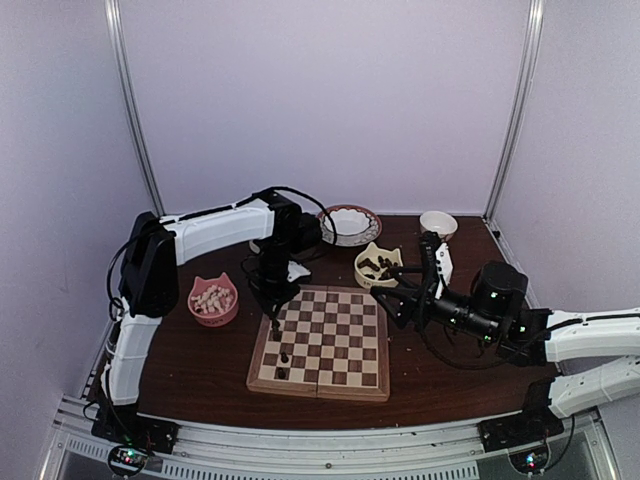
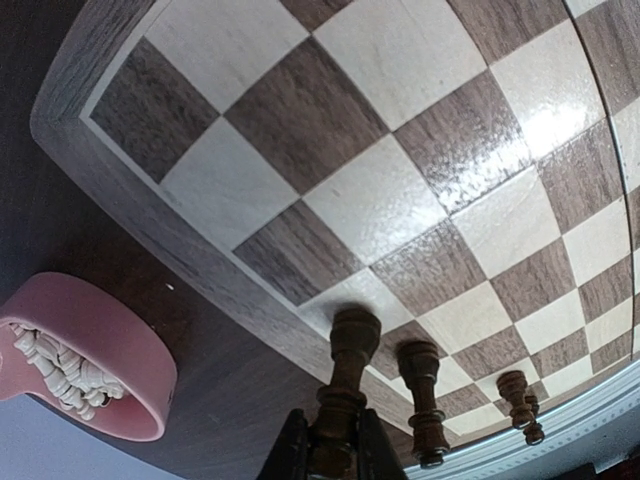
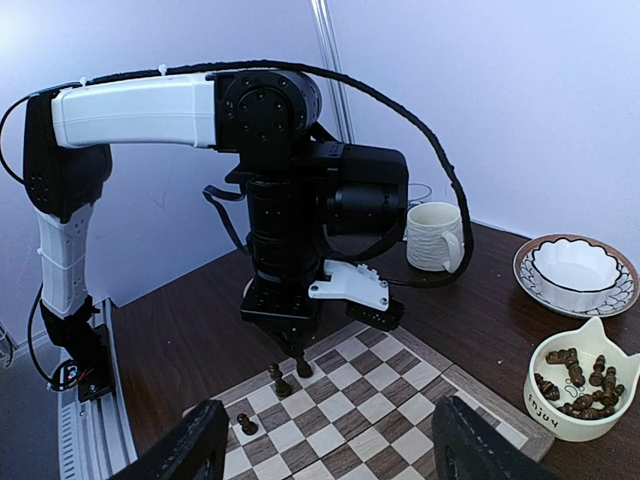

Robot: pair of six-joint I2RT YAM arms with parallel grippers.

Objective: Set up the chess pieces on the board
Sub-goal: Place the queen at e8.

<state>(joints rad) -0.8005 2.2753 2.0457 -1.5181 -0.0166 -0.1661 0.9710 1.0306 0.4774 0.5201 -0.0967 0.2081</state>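
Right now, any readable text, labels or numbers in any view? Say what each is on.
"Enjoy": dark lettering running sideways on the wall of the cream cat-ear bowl, right wrist view; small, so that reading is likely rather than certain.
No other text can be read: the board and mug show no lettering, and the pink bowl's is too blurred.

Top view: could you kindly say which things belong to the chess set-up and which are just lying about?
Job: chessboard; dark pieces standing on it; cream cat bowl with more; pink cat bowl of pale pieces.
Lying about: white bowl on patterned plate; white mug.
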